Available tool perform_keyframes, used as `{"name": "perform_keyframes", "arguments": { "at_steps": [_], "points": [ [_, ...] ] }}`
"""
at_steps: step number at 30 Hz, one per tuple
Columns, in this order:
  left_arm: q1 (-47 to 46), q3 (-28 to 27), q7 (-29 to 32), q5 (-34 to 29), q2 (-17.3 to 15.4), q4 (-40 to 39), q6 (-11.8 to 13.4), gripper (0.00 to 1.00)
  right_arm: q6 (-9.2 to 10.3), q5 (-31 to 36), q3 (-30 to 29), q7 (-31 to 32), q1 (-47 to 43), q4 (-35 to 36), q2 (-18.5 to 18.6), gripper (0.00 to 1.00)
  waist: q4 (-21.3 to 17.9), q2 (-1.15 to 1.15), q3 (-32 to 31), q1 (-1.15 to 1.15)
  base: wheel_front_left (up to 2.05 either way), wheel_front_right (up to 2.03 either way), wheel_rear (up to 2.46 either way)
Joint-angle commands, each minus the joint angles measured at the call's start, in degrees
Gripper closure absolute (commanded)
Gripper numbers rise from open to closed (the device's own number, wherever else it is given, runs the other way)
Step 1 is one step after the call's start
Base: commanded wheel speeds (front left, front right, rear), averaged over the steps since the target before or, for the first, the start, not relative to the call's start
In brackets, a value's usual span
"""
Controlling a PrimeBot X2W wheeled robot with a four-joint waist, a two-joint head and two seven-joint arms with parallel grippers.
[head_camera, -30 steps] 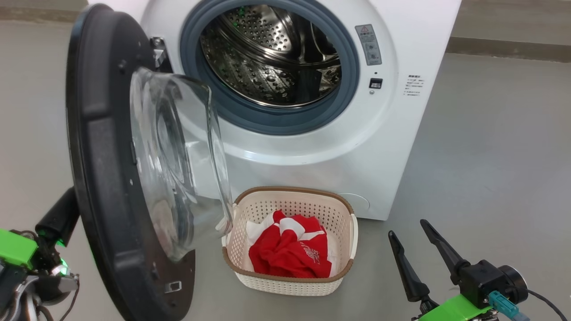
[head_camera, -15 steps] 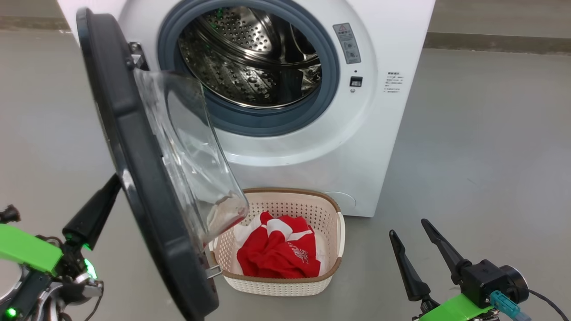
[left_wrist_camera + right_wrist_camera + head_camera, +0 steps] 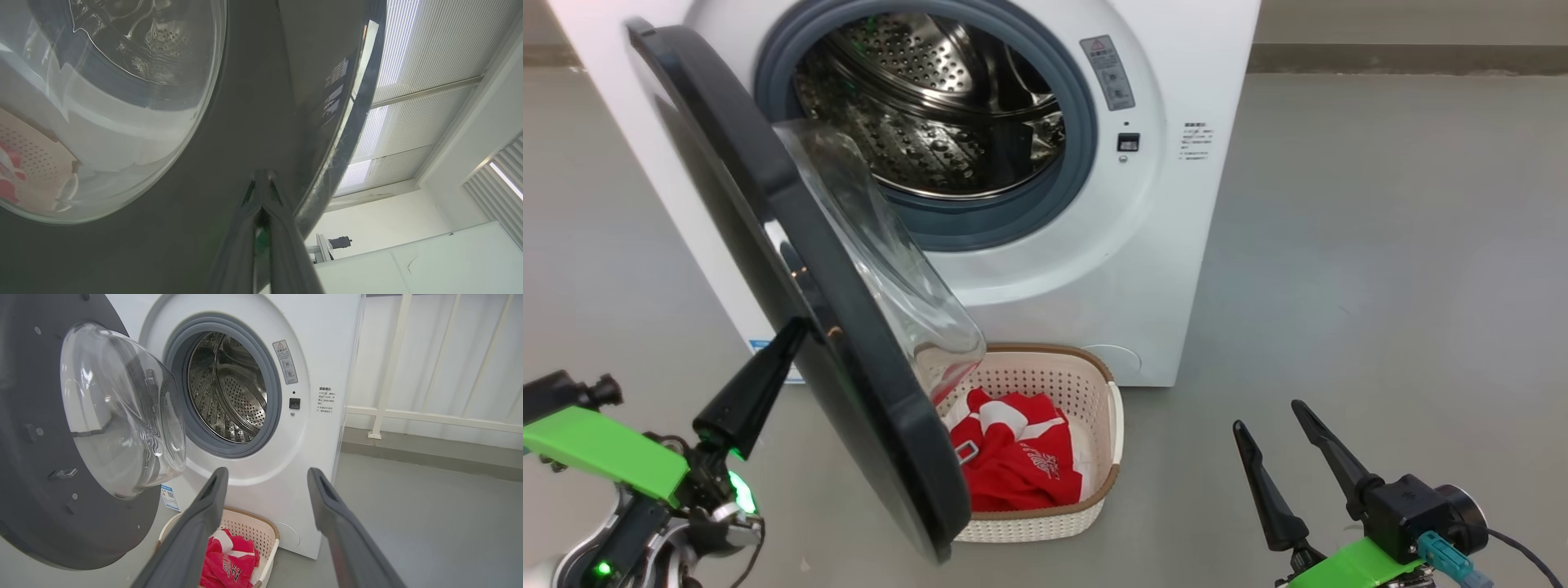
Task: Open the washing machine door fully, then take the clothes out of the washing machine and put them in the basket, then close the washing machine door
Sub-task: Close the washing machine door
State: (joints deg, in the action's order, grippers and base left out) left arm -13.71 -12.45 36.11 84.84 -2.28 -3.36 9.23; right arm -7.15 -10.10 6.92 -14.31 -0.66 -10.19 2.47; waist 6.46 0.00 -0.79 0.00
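Red fabric with white panels and white lettering, the clothes point(image 3: 1013, 465) lie crumpled inside the basket point(image 3: 1058, 376), a cream perforated tub with a brown rim that we see standing on the grey floor point(image 3: 1380, 245) just in front of the washing machine point(image 3: 1111, 269), below its round mouth. Some white cloth point(image 3: 1083, 453) shows beside the red at the basket's right wall. Above it we see the washing machine door point(image 3: 849, 351) standing partway out from the machine's left side, at a slant to the front of the machine; in the head view its black rim crosses over the left part of the basket and its clear glass bowl point(image 3: 890, 269) bulges toward the opening. Past the door the grey rubber ring point(image 3: 1082, 155) frames the perforated steel drum point(image 3: 915, 106), and a small blue label point(image 3: 169, 497) peeps out at the machine's lower left corner. Our left gripper point(image 3: 796, 328) has its two dark fingers pressed together, and their tip rests against the glossy outer face of the door's rim, as the left wrist view shows it. Our right gripper point(image 3: 1267, 415) hangs low at the right, well apart from the basket and the machine, its fingers spread wide with air between them. Beyond the machine, the right wrist view gives us a white railing point(image 3: 388, 375) above the floor
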Motion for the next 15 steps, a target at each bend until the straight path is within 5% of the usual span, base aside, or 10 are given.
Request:
{"name": "perform_keyframes", "arguments": {
  "at_steps": [1,15],
  "points": [
    [-0.22,-0.35,-0.29,1.37,-0.61,-1.44,0.33,1.0,-0.34,-0.42,1.61,-0.69,2.82,1.26,0.41,0.0,-1.15,0.0,0.17,0.0,0.0,0.0,0.0],
    [-1.11,3.67,-5.28,4.93,-0.6,0.19,-0.06,1.0,-0.34,-0.57,1.54,-0.69,3.51,1.61,0.41,0.0,-6.63,0.0,1.72,0.0,0.0,0.0,0.0]
  ]
}}
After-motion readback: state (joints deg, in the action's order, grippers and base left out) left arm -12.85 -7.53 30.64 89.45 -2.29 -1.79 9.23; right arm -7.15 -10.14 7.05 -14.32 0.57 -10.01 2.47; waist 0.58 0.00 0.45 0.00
